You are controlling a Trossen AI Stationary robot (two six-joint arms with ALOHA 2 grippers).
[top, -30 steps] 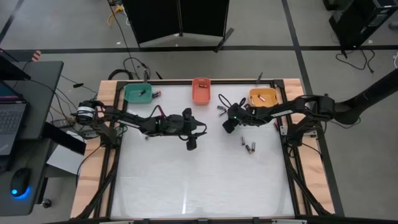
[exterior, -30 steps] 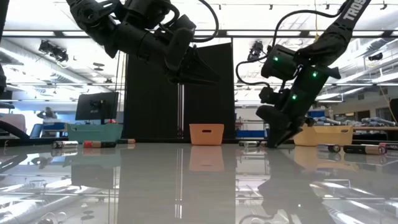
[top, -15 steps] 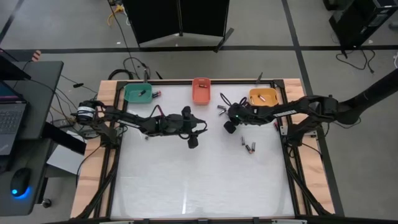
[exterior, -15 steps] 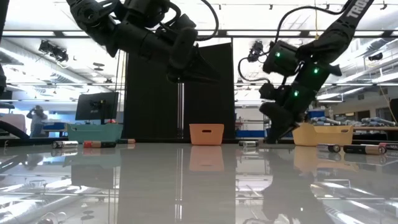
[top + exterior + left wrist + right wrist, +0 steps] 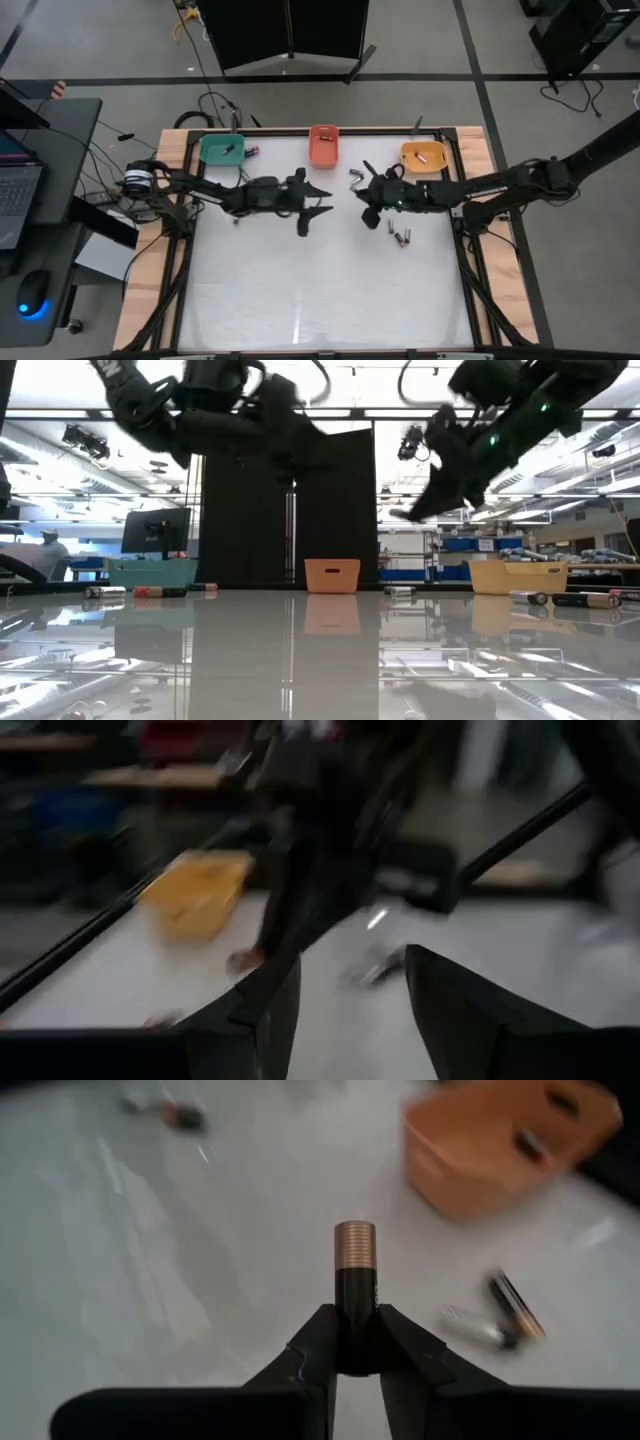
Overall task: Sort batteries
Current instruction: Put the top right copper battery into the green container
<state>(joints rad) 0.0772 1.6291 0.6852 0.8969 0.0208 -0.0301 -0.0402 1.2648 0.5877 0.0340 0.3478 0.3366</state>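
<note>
A small dark battery [image 5: 354,1280] with a copper-coloured end was pinched between the two black fingers of the right gripper [image 5: 354,1342], standing straight out from the fingertips. Seen from above, the right gripper [image 5: 367,192] was over the far half of the white table [image 5: 320,290], between the orange bin [image 5: 323,146] and the yellow bin [image 5: 422,157], and in the level view it hung well above the tabletop. Just beside it, three loose batteries [image 5: 400,233] lay on the table toward the near side, and another small group [image 5: 356,176] lay toward the far edge. The wrist camera showed the orange bin [image 5: 500,1150] with a battery lying inside it, a loose pair of batteries [image 5: 498,1318] on the table near the held one, and more batteries [image 5: 165,1112] farther off. One battery rested in the yellow bin and another in the green bin [image 5: 221,150] at the far left corner, with a further battery [image 5: 251,150] just beside the green bin. The left gripper [image 5: 310,206] was over the middle of the table's far half, raised off the surface, its fingers [image 5: 470,1010] spread apart and holding nothing. Across the table it faced the right arm, well apart from it.
</note>
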